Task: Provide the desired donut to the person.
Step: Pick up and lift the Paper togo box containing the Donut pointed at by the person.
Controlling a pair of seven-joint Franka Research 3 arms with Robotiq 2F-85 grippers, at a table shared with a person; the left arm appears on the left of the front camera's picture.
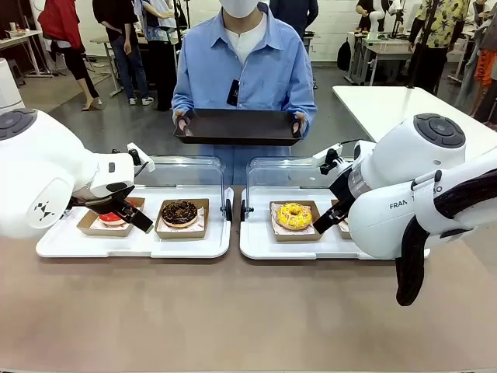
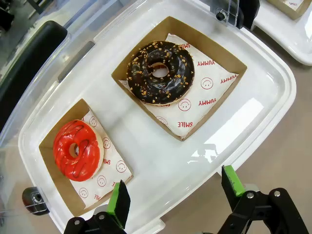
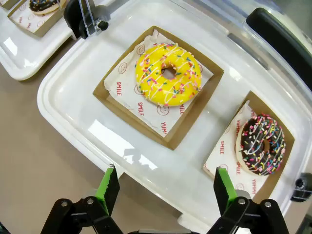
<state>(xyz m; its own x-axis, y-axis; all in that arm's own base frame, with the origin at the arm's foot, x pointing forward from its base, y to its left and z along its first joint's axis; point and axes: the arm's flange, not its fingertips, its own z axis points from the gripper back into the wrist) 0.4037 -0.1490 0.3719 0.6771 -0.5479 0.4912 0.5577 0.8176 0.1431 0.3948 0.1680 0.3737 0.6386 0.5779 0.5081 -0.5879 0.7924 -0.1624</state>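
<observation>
Your left gripper (image 2: pixel 174 185) stands spread and empty, with the red donut (image 2: pixel 77 149) near, ahead of one finger. Your right gripper (image 3: pixel 165 176), likewise spread, faces the yellow donut (image 3: pixel 168 80).

Bright overhead light, glare on tray (image 2: pixel 243 117) (2 wrist views distorted).

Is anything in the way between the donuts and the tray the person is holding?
Yes: the raised clear lids stand at the far edge of both white trays, between the donuts and the dark tray held by the person. Nothing visible lies over the donuts themselves.
</observation>
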